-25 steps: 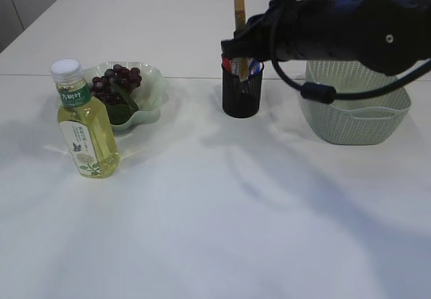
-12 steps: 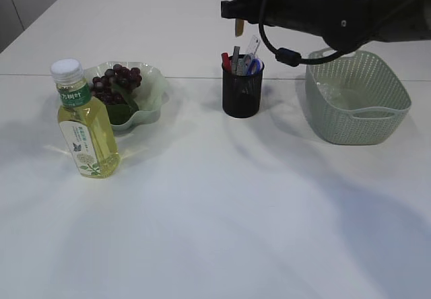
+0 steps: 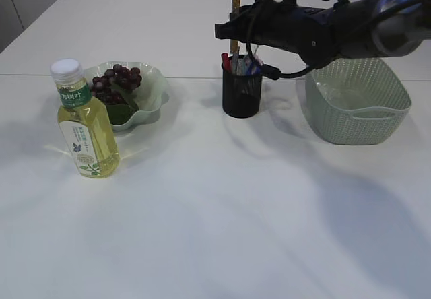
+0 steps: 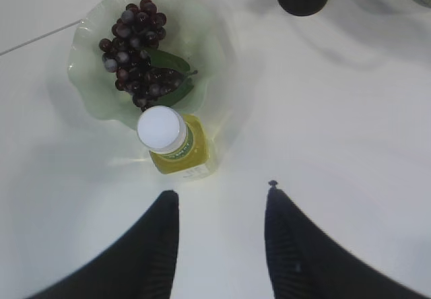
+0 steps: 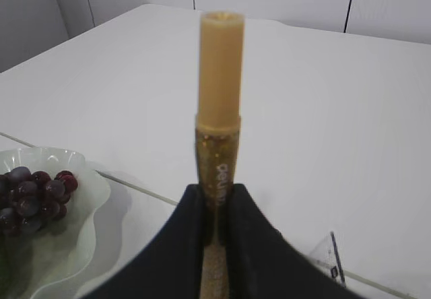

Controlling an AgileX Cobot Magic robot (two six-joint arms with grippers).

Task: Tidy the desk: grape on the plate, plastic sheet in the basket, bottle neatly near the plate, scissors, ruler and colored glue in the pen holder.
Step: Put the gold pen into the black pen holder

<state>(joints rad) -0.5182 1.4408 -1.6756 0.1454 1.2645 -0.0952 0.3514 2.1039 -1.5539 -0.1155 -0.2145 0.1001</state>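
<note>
Jaws pinch the upright, glittery orange colored glue (image 5: 218, 124).

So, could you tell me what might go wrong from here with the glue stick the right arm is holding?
1. The pen holder already looks crowded, so the glue stick, clamped upright in the right gripper, could catch on its contents or rim.
2. A snag might tip the pen holder.
3. The glue stick is pinched low on its body; it could tilt or slip on release and land on the table.
</note>
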